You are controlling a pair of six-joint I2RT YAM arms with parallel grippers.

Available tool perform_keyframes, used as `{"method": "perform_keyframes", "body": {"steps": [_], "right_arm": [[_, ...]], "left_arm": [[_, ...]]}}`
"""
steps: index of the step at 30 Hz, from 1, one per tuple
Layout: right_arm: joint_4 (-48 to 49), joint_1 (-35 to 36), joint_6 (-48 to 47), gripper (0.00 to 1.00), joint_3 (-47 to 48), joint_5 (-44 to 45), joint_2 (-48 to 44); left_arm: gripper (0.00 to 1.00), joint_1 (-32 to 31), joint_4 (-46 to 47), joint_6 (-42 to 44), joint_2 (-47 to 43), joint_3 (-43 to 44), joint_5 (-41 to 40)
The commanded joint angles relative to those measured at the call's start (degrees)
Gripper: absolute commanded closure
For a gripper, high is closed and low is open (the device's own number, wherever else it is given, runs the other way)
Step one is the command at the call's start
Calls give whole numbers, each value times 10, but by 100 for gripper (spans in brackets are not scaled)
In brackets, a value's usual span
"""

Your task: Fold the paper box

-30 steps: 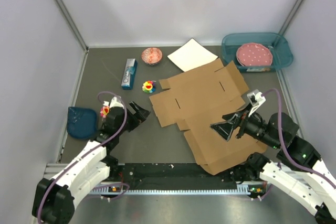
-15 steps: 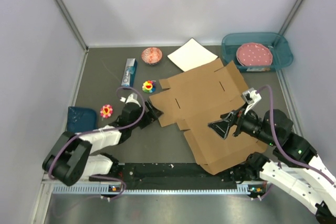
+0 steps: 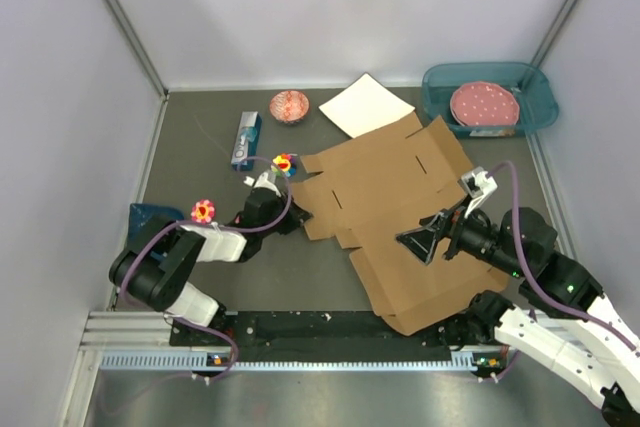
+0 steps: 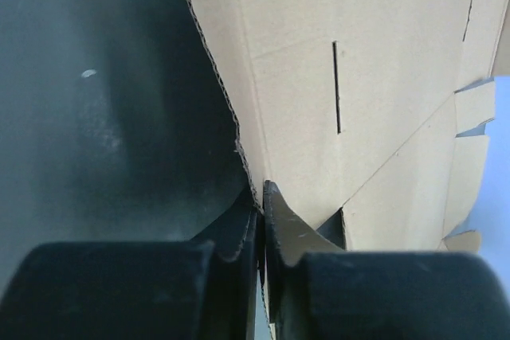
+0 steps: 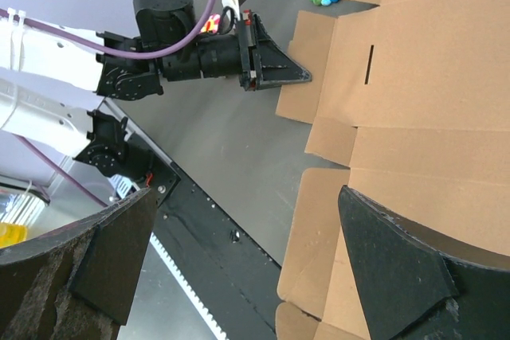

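The paper box (image 3: 400, 207) lies flat and unfolded on the dark table, a large brown cardboard sheet with flaps and slits. My left gripper (image 3: 291, 215) is stretched low across the table to the sheet's left edge. In the left wrist view its jaws (image 4: 261, 206) are shut on the corrugated edge of the cardboard (image 4: 358, 77). My right gripper (image 3: 425, 239) hovers above the middle of the sheet with its fingers wide apart and nothing between them. The right wrist view looks past them (image 5: 247, 197) at the cardboard (image 5: 430, 117) and the left gripper (image 5: 275, 69).
A white paper sheet (image 3: 366, 104) lies behind the box. A teal bin (image 3: 535, 107) with a pink plate stands at the back right. A red bowl (image 3: 289, 105), a blue carton (image 3: 246, 139) and a flower toy (image 3: 285, 163) sit at the back left.
My left arm has reached right to the box's left edge and its jaws have shut on the cardboard. The right gripper has barely moved and stays open.
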Motion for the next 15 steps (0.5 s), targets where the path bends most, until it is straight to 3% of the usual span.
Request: {"method": "perform_keyframes", "body": {"steps": [1, 5, 10, 15], "right_arm": [[9, -2, 7, 4, 32, 6, 6], [-13, -1, -7, 4, 73, 18, 3], [-41, -1, -39, 3, 155, 33, 10], [-43, -2, -43, 3, 193, 18, 22]], "left_arm": [[97, 1, 13, 38, -17, 21, 27], [100, 2, -69, 85, -125, 46, 61], [100, 3, -280, 199, -249, 163, 98], [100, 7, -405, 283, -341, 291, 99]]}}
